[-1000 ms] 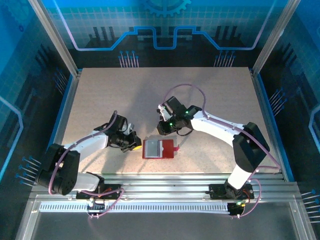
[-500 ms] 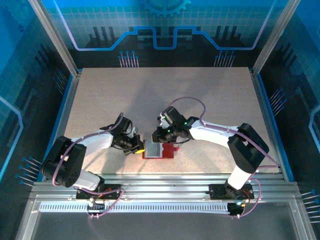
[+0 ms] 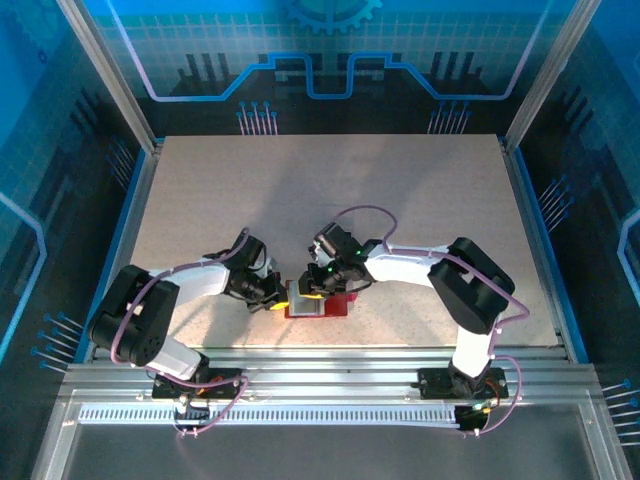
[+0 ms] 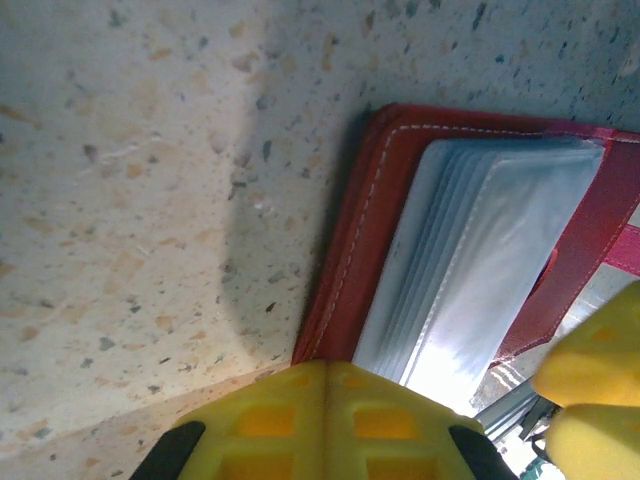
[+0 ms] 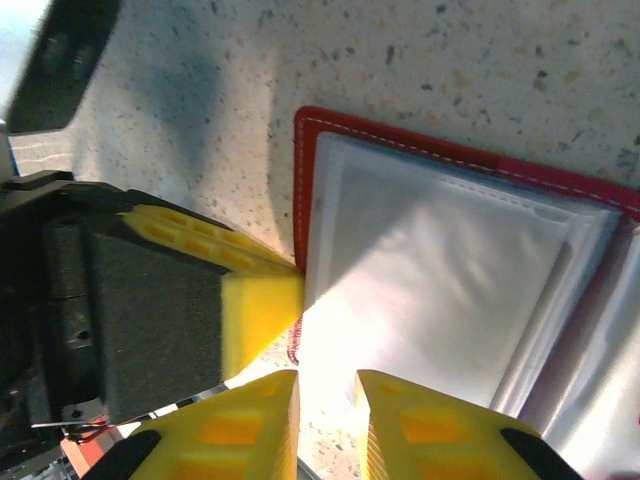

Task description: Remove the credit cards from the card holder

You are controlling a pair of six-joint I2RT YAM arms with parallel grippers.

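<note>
Reaching card holder [image 3: 326,306], left pincer [image 4: 325,392], right pincer [image 5: 328,402]

and we're looking into a robotics lab here, folks, a boxed-in test cell. two white-and-black arms, the left arm [image 3: 185,283] and the right arm [image 3: 410,265], are bolted side by side onto aluminium rails [image 3: 330,365] at the near edge of a pale speckled bench [image 3: 400,190]. silver frame posts [image 3: 105,75] slant up at the back corners. the walls between them are blue panels [image 3: 200,50] printed with circuit-style lines, with a gear emblem [image 3: 330,12] at the top. purplish cables [image 3: 365,212] loop along the arms, a slotted cable duct [image 3: 300,412] runs across the front, and small green lights [image 3: 330,268] glow on the right arm.
</note>
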